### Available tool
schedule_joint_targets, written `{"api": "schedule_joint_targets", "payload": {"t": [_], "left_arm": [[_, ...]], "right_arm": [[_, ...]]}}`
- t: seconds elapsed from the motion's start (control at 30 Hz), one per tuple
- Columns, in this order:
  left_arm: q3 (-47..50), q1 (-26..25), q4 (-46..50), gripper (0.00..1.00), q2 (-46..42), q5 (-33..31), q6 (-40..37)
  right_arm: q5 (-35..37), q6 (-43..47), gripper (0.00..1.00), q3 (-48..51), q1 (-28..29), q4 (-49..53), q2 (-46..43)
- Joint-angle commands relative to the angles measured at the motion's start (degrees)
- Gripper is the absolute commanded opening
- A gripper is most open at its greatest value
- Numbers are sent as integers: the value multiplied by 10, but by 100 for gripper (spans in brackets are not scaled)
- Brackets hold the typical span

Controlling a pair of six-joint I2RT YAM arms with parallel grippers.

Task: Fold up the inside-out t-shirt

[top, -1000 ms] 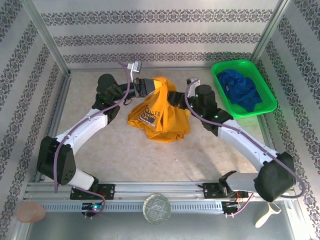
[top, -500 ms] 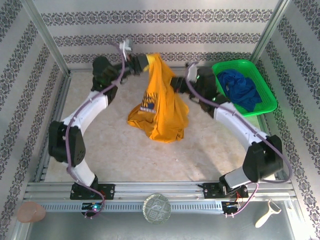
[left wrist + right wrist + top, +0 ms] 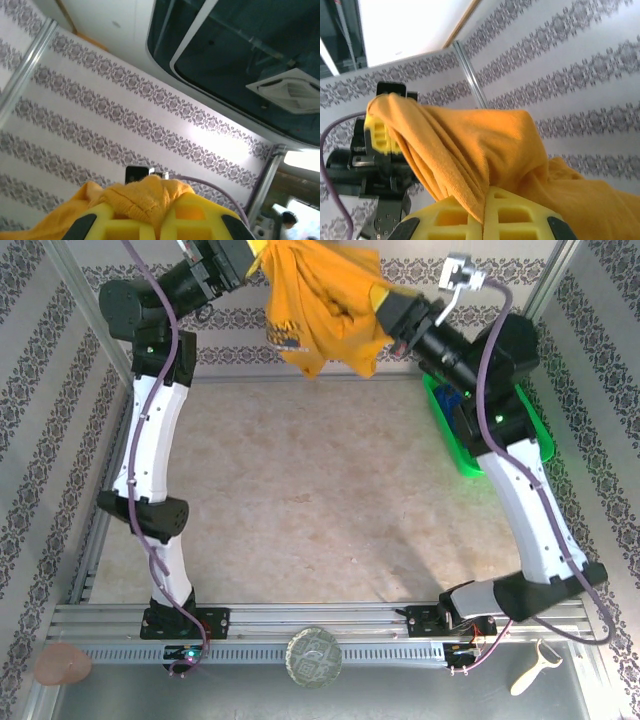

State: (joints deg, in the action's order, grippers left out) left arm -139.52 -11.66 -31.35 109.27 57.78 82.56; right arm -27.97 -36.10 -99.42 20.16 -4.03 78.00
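Inside-out t-shirt [image 3: 325,310]: where does it sit? asks Mo.

Ren: Off the table [image 3: 320,510] altogether. It hangs bunched in the air over the far edge, strung between both arms. The blue print [image 3: 285,333] faces the overhead camera on the lower left of the cloth.

Mo: Fingers?

Ren: Left gripper [image 3: 160,222] is clamped on a ridge of mustard cloth, and the fabric stands up between its yellow pads [image 3: 195,220]. Right gripper [image 3: 482,222] is likewise pinched tight on a fold (in the right wrist view the cloth runs from its jaws across to the left gripper). Which parts of the garment are pinched, whether shoulder, hem or sleeve, I cannot tell; it is too crumpled.

Mo: Step?

Ren: My reading is the lift-and-spread stage, before any fold. No crease is made and nothing is laid flat.

Mo: Next move calls for?

Ren: Probably drawing the two grips apart until the cloth hangs taut. Then lower it onto the bare middle of the table, trailing edge first, so it lands flat. Keep it clear of the green basket [image 3: 447,430] at the right (not part of this job). Both pinches must hold on the way down; a slip on either side would likely drop the shirt in a heap.
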Motion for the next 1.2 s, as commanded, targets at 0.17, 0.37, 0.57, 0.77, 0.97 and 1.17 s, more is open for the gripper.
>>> {"api": "schedule_joint_targets", "payload": {"t": [0.17, 0.37, 0.57, 0.77, 0.97, 1.17], "left_arm": [[568, 21, -125, 0, -149, -36, -47], [778, 32, -142, 0, -140, -22, -104], [836, 45, -140, 48, -96, -38, -130], [907, 40, -65, 59, -190, -87, -164], [995, -102, 139, 68, -378, -286, -230], [976, -225, 258, 69, -373, -457, -245]], "right_arm": [[12, -73, 0, 424, -10, -107, -112], [-34, -114, 0, 582, -4, -192, -145], [-31, -140, 0, 630, 5, -240, -118], [-21, -142, 0, 632, 18, -247, -95], [-20, -140, 0, 623, 28, -249, -72], [-14, -145, 0, 624, 34, -251, -70]]}}
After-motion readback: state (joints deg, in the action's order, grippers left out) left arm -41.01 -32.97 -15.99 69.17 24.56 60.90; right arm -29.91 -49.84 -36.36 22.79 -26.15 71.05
